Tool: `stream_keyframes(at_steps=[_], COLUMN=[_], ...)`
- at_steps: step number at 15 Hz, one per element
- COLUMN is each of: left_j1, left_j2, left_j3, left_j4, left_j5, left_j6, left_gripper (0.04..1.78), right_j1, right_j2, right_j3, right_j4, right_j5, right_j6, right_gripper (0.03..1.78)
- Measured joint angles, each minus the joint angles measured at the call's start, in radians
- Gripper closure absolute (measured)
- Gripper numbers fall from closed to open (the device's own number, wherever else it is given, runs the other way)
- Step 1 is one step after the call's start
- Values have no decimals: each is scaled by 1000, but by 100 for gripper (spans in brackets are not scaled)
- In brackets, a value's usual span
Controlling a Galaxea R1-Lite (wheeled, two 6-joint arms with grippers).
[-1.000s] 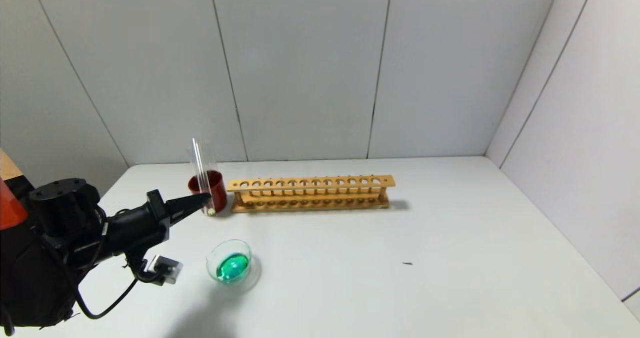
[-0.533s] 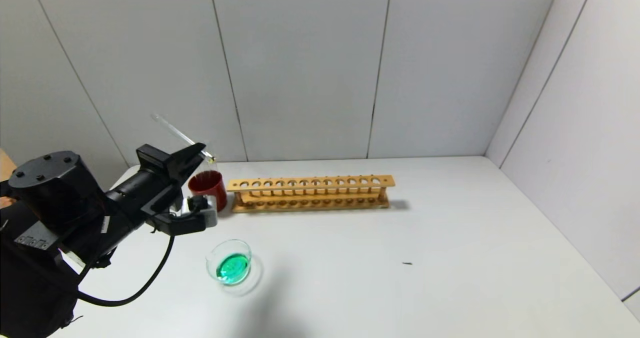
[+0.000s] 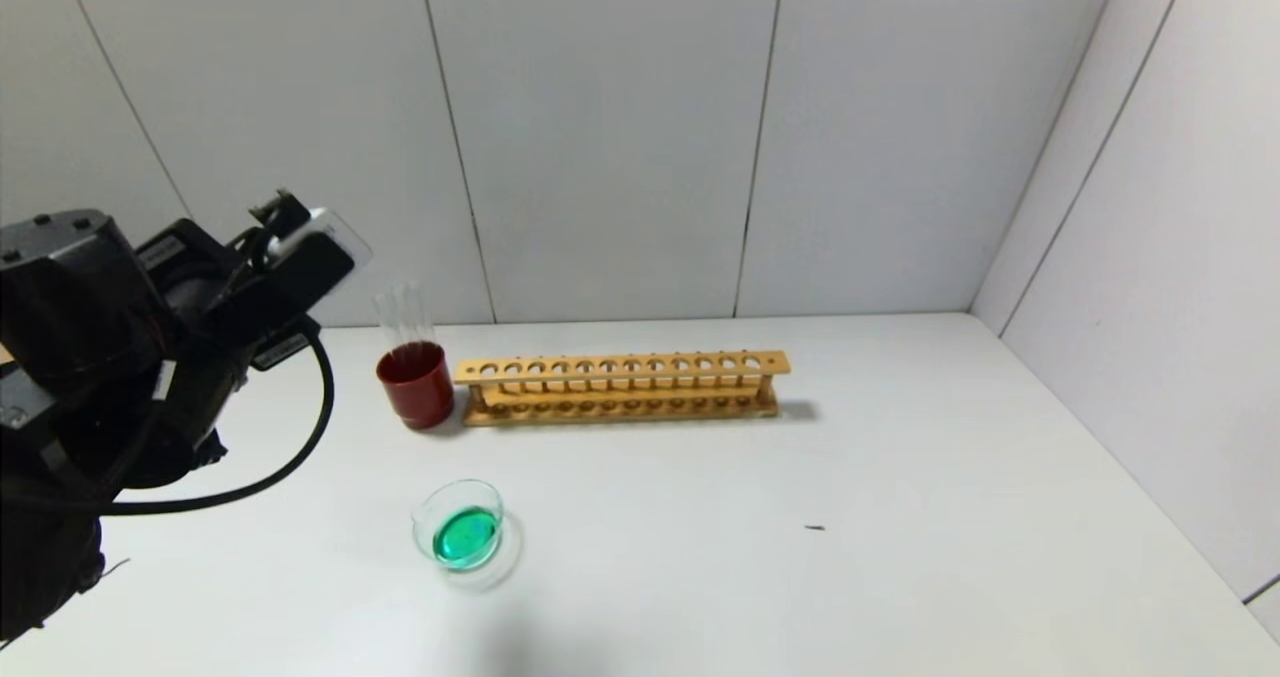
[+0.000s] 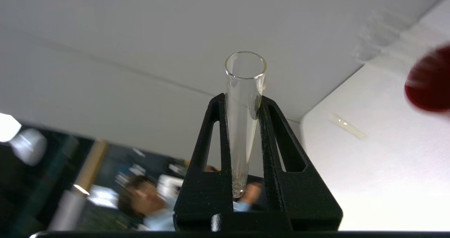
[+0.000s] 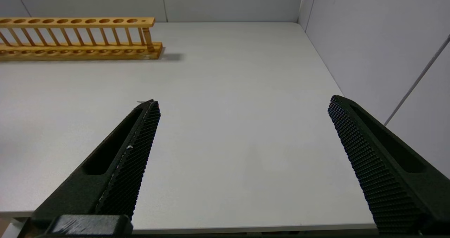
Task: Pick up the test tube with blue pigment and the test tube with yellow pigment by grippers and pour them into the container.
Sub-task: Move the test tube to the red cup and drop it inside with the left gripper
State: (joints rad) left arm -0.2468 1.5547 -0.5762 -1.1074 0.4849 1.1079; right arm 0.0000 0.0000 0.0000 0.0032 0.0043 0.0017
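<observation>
Grey walls stand behind a white table. Far to the left, the left gripper is lifted high above the table edge, and its two black fingers squeeze a clear glass tube that looks empty. Which test tube it is, I cannot tell. To the right of that claw and lower sits a dark red cup with clear tubes poking out. Nearer the robot is the container, a small glass dish with green liquid. Right of the cup lies a wooden rack. The right gripper hangs well above the table on the right, fingers spread wide, holding nothing.
</observation>
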Motion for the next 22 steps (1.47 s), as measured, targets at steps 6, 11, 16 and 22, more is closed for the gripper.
stream_keyframes(at_steps=[6,11,16,22], left_j1=[-9,-9,53,95], left_j2=[-29,11,93,189], left_j3=[-241,-259,-275,-278], left_j4=[414,464,445,333], left_j5=[32,-103,-219,-248], left_j6=[-761,-1177,-1256,-1251], left_gripper=[152,152,152,152], right_j1=[0,0,0,0], right_j2=[0,0,0,0], right_j3=[0,0,0,0], right_j4=[0,0,0,0], right_j5=[0,0,0,0], right_j6=[0,0,0,0], right_gripper=[6,6,6,6])
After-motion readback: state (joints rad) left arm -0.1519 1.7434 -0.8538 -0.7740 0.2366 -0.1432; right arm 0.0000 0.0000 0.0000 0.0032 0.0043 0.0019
